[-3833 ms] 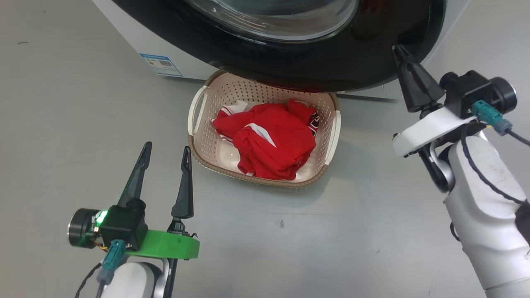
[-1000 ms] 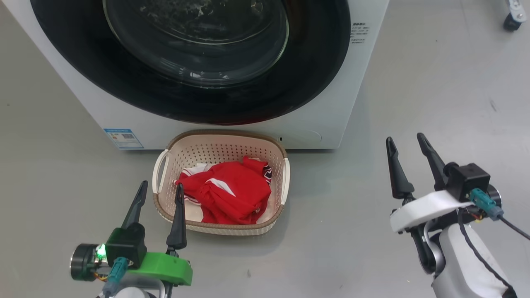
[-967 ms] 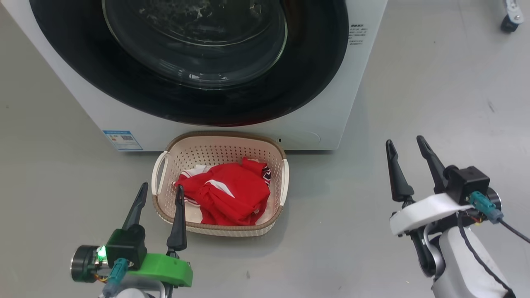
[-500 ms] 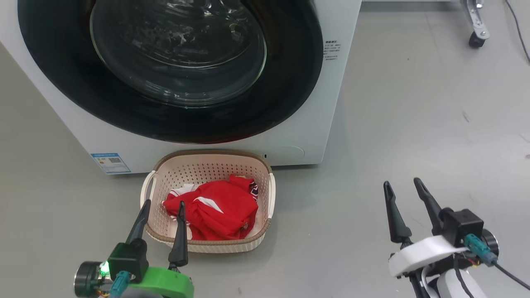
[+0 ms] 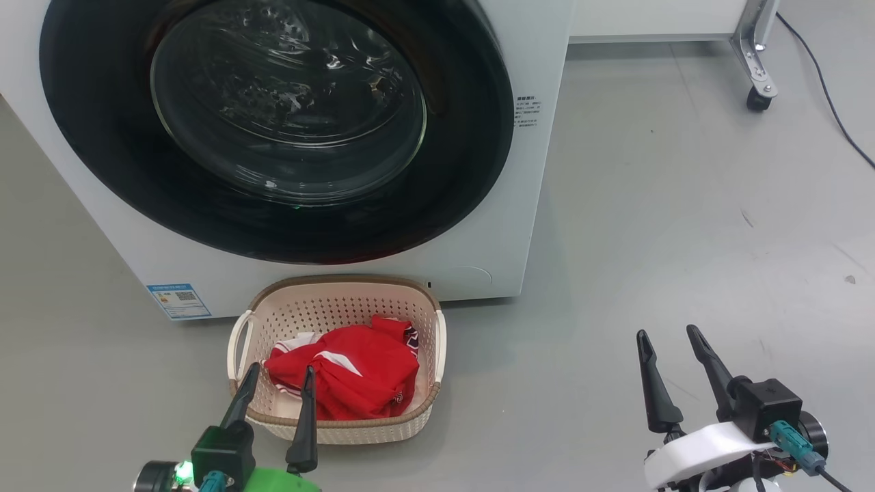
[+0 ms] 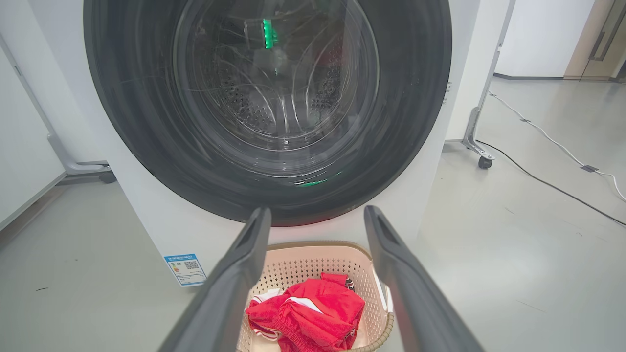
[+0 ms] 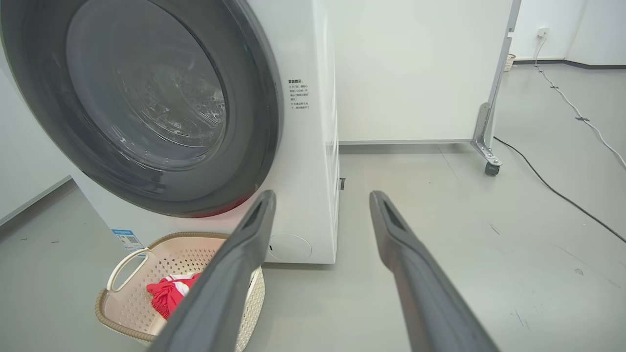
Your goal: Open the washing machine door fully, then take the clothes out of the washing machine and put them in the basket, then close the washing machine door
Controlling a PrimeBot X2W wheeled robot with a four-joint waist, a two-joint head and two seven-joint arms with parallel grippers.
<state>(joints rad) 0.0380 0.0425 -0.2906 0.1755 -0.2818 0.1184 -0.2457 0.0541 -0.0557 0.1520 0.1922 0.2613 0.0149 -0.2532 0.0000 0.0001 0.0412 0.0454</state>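
Both pairs of long, tapered dark fingers stand spread wide, holding nothing. The left gripper hangs at the near woven-look rim of the cream perforated basket, where the crumpled red jersey with white stripes lies. The right gripper is well apart, over smooth grey floor. Behind the basket, the glossy black round door with its bulging glass window sits flush against the white washing machine.
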